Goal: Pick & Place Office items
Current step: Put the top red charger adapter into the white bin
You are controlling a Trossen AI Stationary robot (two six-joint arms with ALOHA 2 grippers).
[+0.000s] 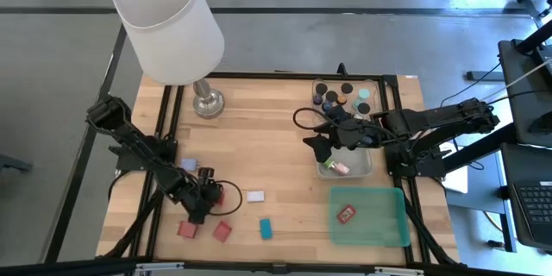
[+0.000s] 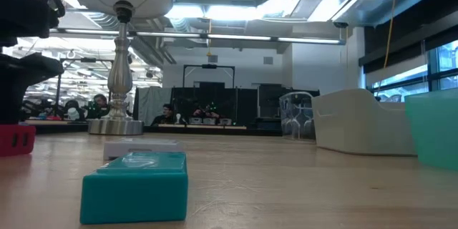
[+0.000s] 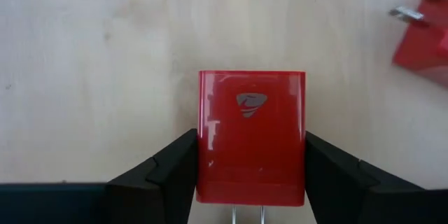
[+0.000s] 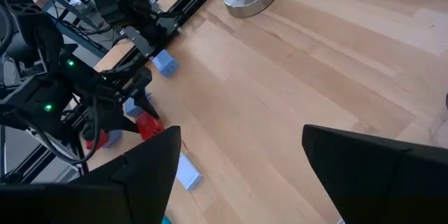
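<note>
We see the job partly done; one red block [image 1: 347,215] already lies in the green tray [image 1: 392,231], and small things sit in the clear tray [image 1: 369,166] and the grey tray [image 1: 320,84]; the left gripper [image 3: 250,182] has its fingers clamped on a red charger [image 3: 250,134] near the left front of the table [image 1: 267,138]; the right gripper [image 4: 238,161] hangs over the clear tray with fingers apart; we still count red [image 1: 222,231] chargers and teal [image 1: 266,228], white [image 1: 255,196] and lavender [image 1: 189,165] blocks left on the table.
</note>
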